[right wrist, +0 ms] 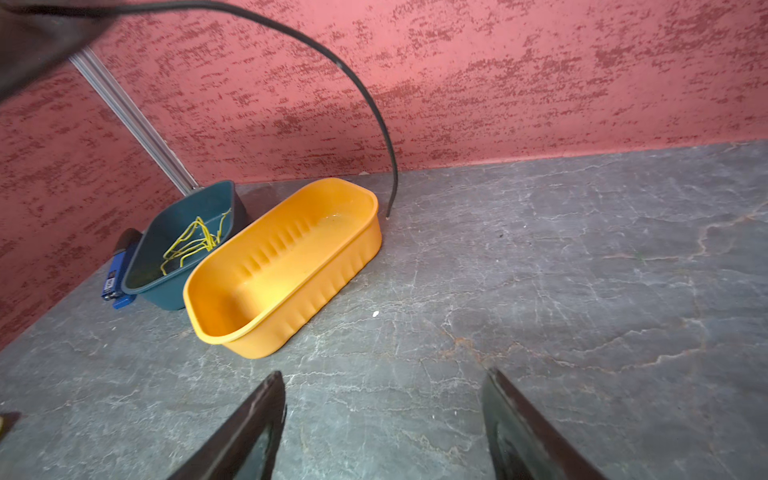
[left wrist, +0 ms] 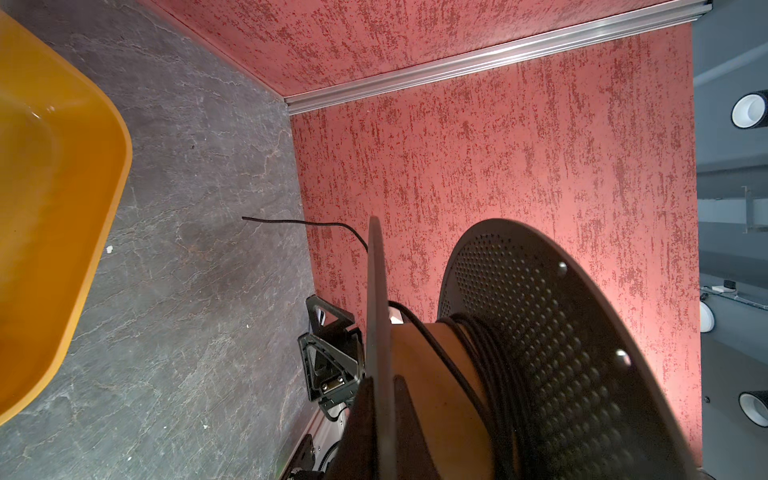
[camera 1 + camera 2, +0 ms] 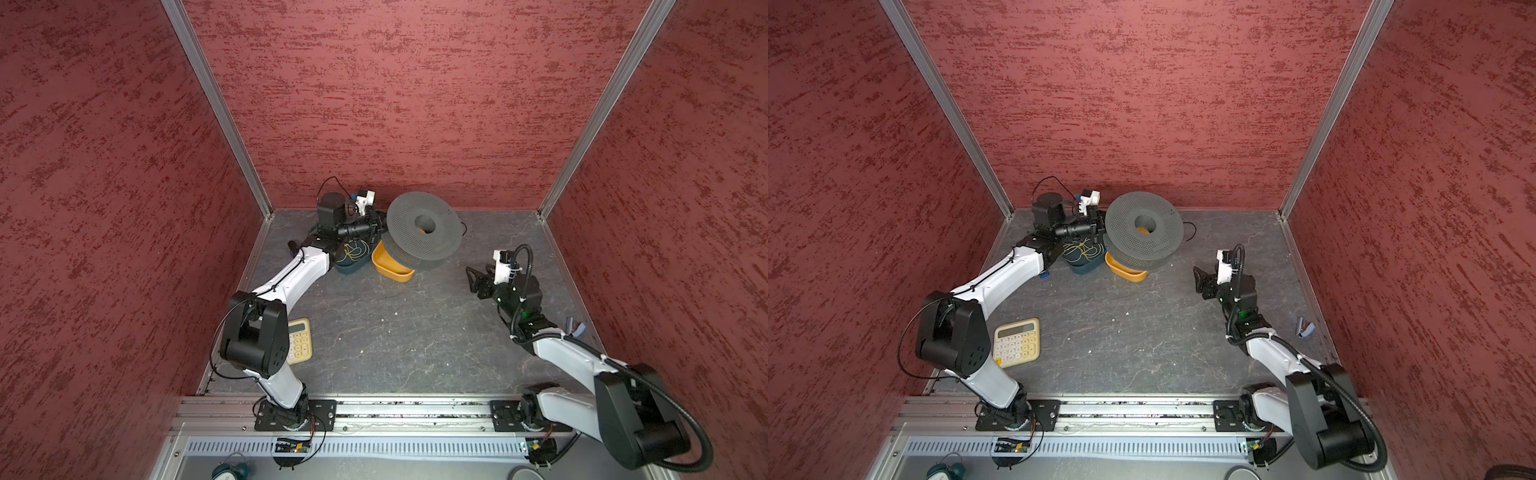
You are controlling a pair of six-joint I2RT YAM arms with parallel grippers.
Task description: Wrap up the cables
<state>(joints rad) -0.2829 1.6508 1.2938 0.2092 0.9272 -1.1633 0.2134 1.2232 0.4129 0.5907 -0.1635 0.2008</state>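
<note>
grey tabletop (image 3: pixel 395 332) — black cord (image 2: pixel 498 365) on spool (image 3: pixel 405 226)

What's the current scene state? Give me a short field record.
left gripper: jaws shut on one flange of the grey perforated plastic spool, raised off the grey stone-patterned table
cable: thin black cord, several turns on the spool core; loose tail arcs down, end in the air well above the table
right gripper: jaws open, empty, above the table
trays: empty orange plastic tray beside dark teal plastic tray holding thin yellow-green wire
</note>
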